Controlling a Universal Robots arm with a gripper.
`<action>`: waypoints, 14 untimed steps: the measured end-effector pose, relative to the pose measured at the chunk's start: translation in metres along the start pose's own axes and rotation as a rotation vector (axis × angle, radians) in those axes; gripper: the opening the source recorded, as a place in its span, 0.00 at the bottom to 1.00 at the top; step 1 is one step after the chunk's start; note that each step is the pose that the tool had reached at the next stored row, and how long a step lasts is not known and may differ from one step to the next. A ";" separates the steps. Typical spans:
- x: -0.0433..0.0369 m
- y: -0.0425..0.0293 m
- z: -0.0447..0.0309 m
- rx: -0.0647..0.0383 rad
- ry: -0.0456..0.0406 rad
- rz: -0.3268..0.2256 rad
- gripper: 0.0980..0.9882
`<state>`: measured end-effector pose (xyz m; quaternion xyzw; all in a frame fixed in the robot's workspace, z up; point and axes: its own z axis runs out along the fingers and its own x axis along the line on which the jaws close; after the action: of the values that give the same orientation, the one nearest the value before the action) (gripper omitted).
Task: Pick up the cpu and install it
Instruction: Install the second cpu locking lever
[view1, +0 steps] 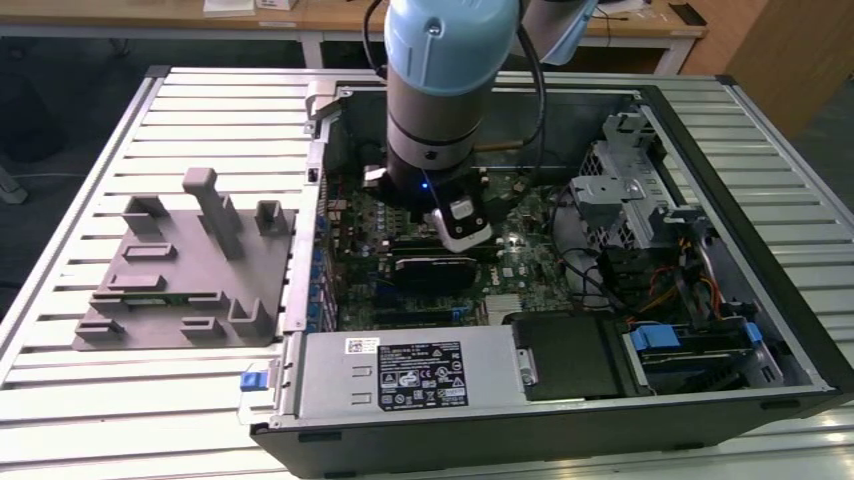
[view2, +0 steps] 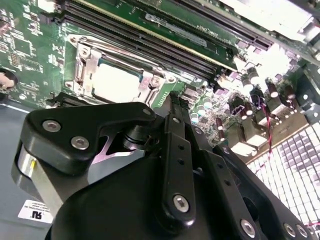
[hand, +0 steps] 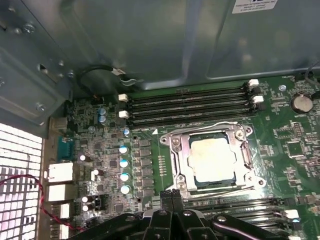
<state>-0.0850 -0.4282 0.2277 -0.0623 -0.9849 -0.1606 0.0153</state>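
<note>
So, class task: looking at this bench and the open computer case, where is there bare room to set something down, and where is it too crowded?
Free: the slatted table behind the grey fixture block, and the strip in front of it. Crowded: inside the case, where the arm hangs over the motherboard with the cpu in its socket, beside the drive bays.

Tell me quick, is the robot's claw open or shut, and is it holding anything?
Gripper: shut, fingertips pressed together, holding nothing; the cpu already sits in its socket on the motherboard.
</note>
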 end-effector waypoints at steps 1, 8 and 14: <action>0.0001 -0.0001 0.0002 0.002 -0.0086 -0.003 0.01; 0.0001 0.0003 0.0018 0.026 -0.0715 -0.003 0.01; 0.0012 0.0088 0.0059 0.031 -0.0841 0.010 0.01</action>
<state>-0.0851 -0.4179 0.2249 -0.0735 -0.9868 -0.1425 -0.0244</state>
